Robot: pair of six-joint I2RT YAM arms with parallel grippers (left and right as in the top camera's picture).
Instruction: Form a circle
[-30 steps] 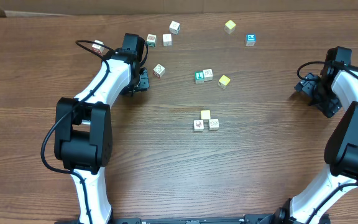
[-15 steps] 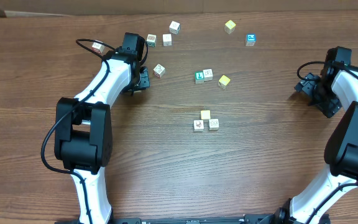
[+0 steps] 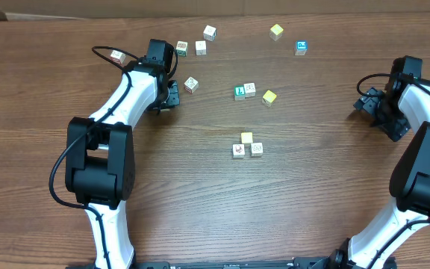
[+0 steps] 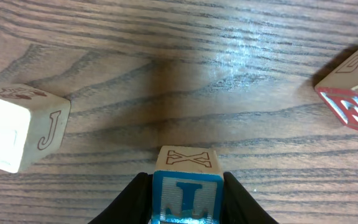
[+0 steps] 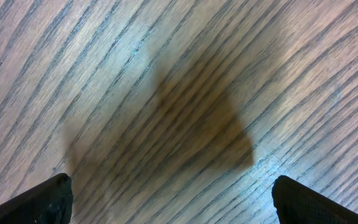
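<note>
- The circle (image 3: 246,146) sits near the middle of the desk (image 3: 312,194). It is well apart from both arms.
- Right now it is a small bunch of three cubes that touch. A pale yellow cube (image 3: 246,137) is at the far side. Two white picture cubes (image 3: 238,150) lie side by side in front of it.
- The left gripper (image 4: 187,186) is a little left of the middle of the desk, pointing down.
- Its two black fingers (image 4: 129,202) sit tight against both sides of a blue-letter cube (image 4: 185,160). The cube has an X on top and a blue face toward the camera, and it rests on the wood.
- From above, the arm hides this cube.
- In the left wrist view, a pale cube with a J (image 4: 20,127) lies to the left of the held cube, not touching it. A cube with a red letter (image 4: 353,93) lies far off at the right edge.
- The right gripper (image 5: 169,208) is at the far right of the desk with its fingers wide apart. Only bare wood and a dark shadow show between them.
- Loose cubes lie along the far side of the desk: a yellow one (image 3: 276,31), a bright blue one (image 3: 301,47), and a green one (image 3: 240,92) touching a white one (image 3: 250,90).
</note>
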